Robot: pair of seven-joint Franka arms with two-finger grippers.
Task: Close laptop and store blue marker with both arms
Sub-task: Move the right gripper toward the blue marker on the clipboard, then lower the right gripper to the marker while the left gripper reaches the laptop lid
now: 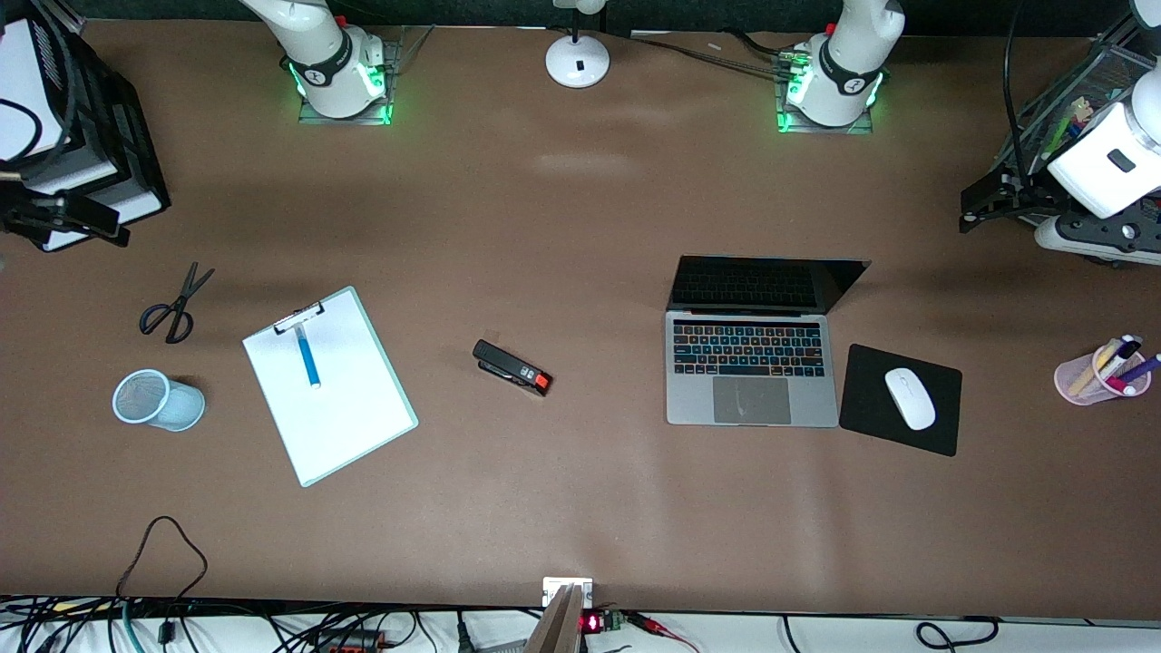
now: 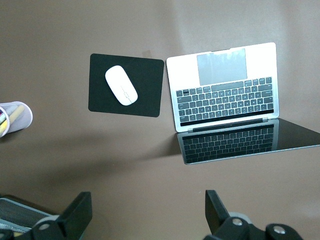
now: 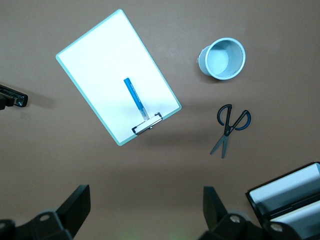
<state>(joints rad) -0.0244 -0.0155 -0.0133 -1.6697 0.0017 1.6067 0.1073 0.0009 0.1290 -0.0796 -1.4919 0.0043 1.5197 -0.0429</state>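
The laptop [image 1: 751, 374] lies open toward the left arm's end of the table, with its black screen raised; it also shows in the left wrist view [image 2: 225, 85]. The blue marker [image 1: 307, 355] lies on a white clipboard [image 1: 349, 417] toward the right arm's end, and shows in the right wrist view [image 3: 135, 97]. My left gripper [image 2: 148, 200] [image 1: 993, 201] is open and empty, high over the table's end beside the laptop. My right gripper [image 3: 146, 195] is open and empty, high over bare table by the clipboard, at the table's other end [image 1: 63, 222].
A black stapler [image 1: 512, 367] lies between clipboard and laptop. A black mouse pad [image 1: 871, 426] with a white mouse [image 1: 910, 397] lies beside the laptop, and a pink pen cup [image 1: 1102, 372] stands past it. Scissors [image 1: 177, 304] and a light blue mesh cup [image 1: 156, 399] lie by the clipboard.
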